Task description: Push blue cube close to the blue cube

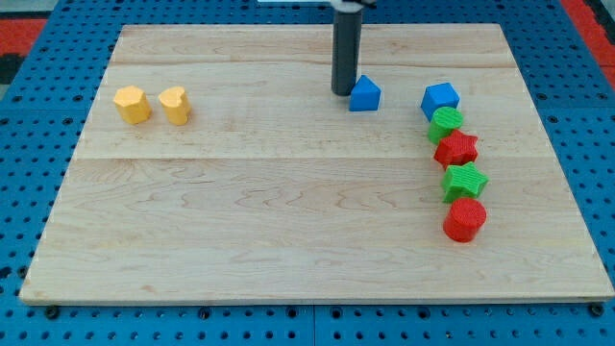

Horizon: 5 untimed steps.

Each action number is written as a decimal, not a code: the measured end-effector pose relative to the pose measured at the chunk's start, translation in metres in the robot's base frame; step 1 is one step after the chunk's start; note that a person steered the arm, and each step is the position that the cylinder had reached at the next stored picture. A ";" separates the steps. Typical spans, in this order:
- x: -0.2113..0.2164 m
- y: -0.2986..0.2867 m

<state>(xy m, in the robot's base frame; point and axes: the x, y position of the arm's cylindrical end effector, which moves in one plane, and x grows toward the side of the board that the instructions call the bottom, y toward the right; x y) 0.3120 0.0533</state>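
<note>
A small blue block [364, 94] lies near the view's top centre on the wooden board [240, 211]. A second blue cube [439, 99] lies to its right, apart from it by about a block's width. My tip [342, 91] is the lower end of a dark rod, standing right against the left side of the small blue block.
Below the right blue cube runs a column: green block [446, 122], red star [456, 149], green star [464, 180], red block [465, 219]. Two yellow blocks [133, 105] [175, 104] sit at the view's upper left. Blue pegboard surrounds the board.
</note>
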 end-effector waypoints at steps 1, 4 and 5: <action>-0.031 0.016; 0.088 -0.026; 0.061 0.001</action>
<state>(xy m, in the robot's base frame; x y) 0.3729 0.0538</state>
